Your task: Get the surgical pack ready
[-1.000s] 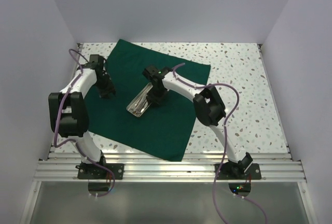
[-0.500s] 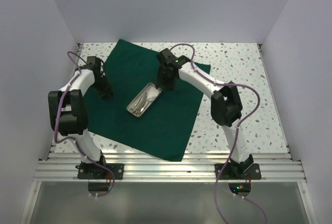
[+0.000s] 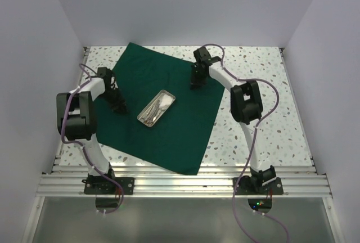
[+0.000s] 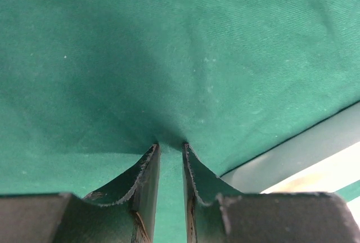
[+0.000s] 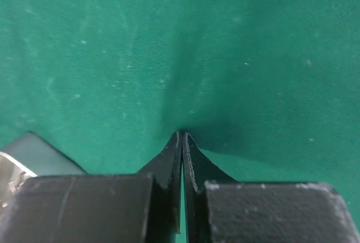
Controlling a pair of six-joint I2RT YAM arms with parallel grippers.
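Since right hand (image 3: 196, 84) left tray (image 3: 157, 108), it sits closed on drape (image 3: 169, 136).

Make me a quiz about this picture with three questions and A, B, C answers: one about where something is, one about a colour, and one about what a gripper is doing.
1. Where is the steel tray?
A. On the bare table
B. In the middle of the green cloth
C. Up in a gripper

2. What colour is the cloth?
A. Dark green
B. White
C. Red

3. How are the right gripper fingers?
A. Wide open
B. Holding the tray
C. Shut together

Answers:
1 B: the top view shows cloth all round the tray.
2 A: it is dark green in every view.
3 C: the right wrist view shows the fingers pressed together at a pucker in the cloth.
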